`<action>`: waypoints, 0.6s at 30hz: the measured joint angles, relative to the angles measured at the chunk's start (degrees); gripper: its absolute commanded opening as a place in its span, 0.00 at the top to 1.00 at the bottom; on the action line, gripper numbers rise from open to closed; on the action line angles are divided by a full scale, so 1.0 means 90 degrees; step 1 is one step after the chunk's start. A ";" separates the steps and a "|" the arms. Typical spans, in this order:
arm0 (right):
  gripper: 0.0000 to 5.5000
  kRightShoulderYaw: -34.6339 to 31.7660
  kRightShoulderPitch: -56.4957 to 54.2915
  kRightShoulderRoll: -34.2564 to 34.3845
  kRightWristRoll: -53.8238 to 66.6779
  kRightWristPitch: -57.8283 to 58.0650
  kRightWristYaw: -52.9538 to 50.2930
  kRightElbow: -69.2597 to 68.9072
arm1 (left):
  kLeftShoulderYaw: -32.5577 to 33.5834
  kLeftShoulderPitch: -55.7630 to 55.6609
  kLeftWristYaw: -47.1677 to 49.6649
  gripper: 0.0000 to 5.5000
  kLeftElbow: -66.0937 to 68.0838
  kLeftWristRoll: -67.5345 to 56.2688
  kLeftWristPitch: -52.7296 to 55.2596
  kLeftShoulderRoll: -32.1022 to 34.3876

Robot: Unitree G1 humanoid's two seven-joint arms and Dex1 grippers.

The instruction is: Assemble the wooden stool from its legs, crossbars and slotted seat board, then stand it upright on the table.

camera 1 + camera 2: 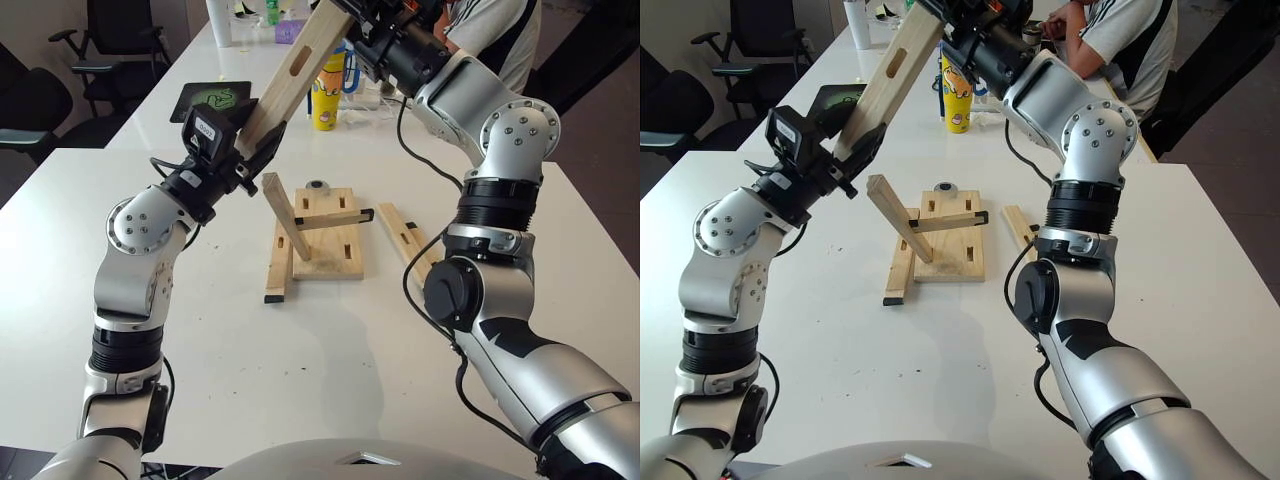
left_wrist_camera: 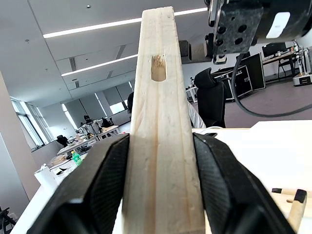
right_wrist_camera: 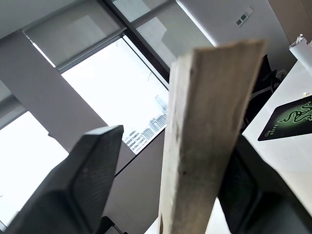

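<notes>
White tables (image 1: 200, 330): seat board (image 1: 340, 257), yellow cup (image 1: 325, 105).

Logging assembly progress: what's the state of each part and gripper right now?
Held leg: raised, tilted.
Left gripper: shut on its lower end.
Right gripper: open around its upper end.
Seat board: flat, a leaning leg with crossbar standing on it.
Loose bar: lying flat.

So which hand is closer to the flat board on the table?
Left. The left gripper, holding the leg by its lower end, hangs above and left of the board; the right gripper is at the leg's top end, higher and farther back.
</notes>
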 measured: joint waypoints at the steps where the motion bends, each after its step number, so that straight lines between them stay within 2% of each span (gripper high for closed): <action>1: 0.58 0.0010 0.0000 -0.0004 0.0001 0.0000 0.0005 -0.0002 | 0.0001 0.0045 -0.0024 0.63 -0.0004 0.0001 0.0000 0.0040; 9: 0.78 0.0033 -0.0002 -0.0035 0.0126 0.0030 0.0037 -0.0214 | -0.0043 0.0074 -0.0086 0.63 -0.0006 0.0008 -0.0004 0.0132; 16: 0.79 0.0146 0.0000 -0.0186 0.0181 0.0117 0.0047 -0.0613 | -0.0023 -0.0007 -0.0102 0.63 -0.0080 -0.0007 -0.0066 0.0164; 17: 0.79 0.0246 0.0000 -0.0248 0.0131 0.0112 0.0094 -0.0752 | -0.0004 -0.0022 -0.0098 0.56 -0.0116 -0.0037 -0.0037 0.0163; 18: 0.80 0.0314 0.0000 -0.0287 0.0058 0.0104 0.0120 -0.0834 | 0.0006 -0.0028 -0.0097 0.54 -0.0130 -0.0094 -0.0001 0.0163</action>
